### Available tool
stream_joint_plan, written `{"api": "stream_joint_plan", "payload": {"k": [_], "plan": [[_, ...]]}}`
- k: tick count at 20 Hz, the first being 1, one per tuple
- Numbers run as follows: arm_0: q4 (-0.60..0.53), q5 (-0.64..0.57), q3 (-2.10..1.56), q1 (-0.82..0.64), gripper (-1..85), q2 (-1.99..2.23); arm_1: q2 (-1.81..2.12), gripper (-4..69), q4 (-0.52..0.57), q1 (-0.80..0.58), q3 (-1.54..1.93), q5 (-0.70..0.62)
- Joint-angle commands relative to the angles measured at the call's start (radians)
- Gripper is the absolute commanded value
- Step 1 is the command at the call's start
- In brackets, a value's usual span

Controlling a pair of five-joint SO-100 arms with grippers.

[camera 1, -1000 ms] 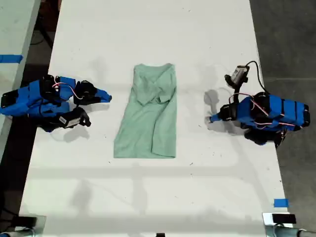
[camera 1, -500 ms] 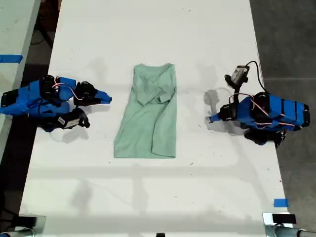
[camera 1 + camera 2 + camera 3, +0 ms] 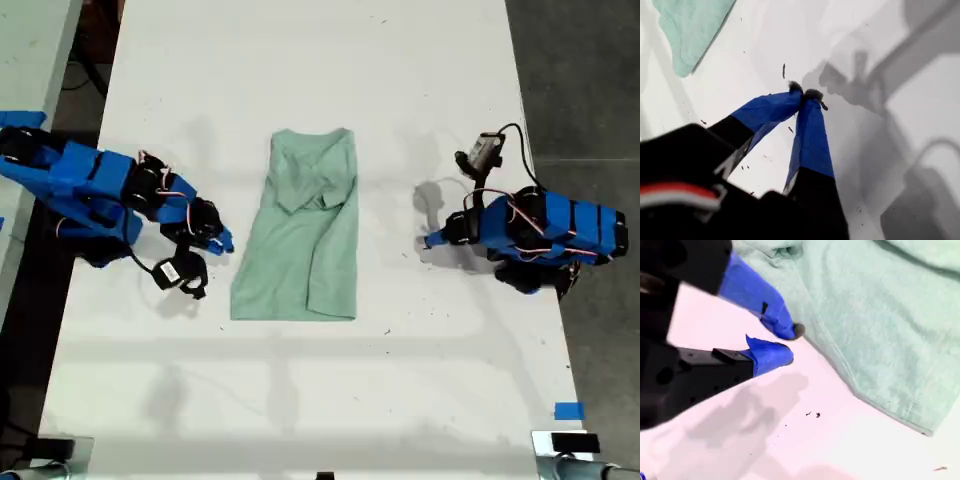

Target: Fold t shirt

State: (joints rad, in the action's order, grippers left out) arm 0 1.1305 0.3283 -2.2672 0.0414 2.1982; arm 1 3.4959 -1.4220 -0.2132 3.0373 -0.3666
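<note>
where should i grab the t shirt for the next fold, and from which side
Probably the bottom hem corner of the t shirt on the exterior view's left. It lies flat as a long strip, and my second gripper sits beside that long edge with its jaws slightly parted. Come in low from that side and pinch the hem. My first gripper is shut, well clear of the cloth.

A pale green t shirt, folded into a long creased strip, is laid flat at the middle of a white table. One blue arm is seen at the exterior view's left, its tip just beside the cloth's edge. A second blue arm is seen at the exterior view's right, well apart from the cloth.
</note>
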Motion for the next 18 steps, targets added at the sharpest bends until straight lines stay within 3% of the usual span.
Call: {"api": "stream_joint_plan", "payload": {"k": [1,3,5,13,18], "plan": [[0.149,-0.241,0.466,-0.002,20.9,-0.477,0.005,1.5,0.020,0.003,0.040,-0.008],[0.138,-0.390,0.578,-0.026,22.2,-0.670,0.005,1.5,0.020,0.003,0.040,-0.009],[0.095,-0.416,0.612,-0.029,22.5,-0.724,0.005,1.5,0.020,0.009,0.040,-0.008],[0.138,-0.279,0.454,-0.003,22.3,-0.485,0.005,1.5,0.020,0.009,0.040,-0.011],[-0.014,-0.259,0.296,-0.003,22.2,-0.497,0.005,1.5,0.020,0.009,0.040,-0.009]]}}
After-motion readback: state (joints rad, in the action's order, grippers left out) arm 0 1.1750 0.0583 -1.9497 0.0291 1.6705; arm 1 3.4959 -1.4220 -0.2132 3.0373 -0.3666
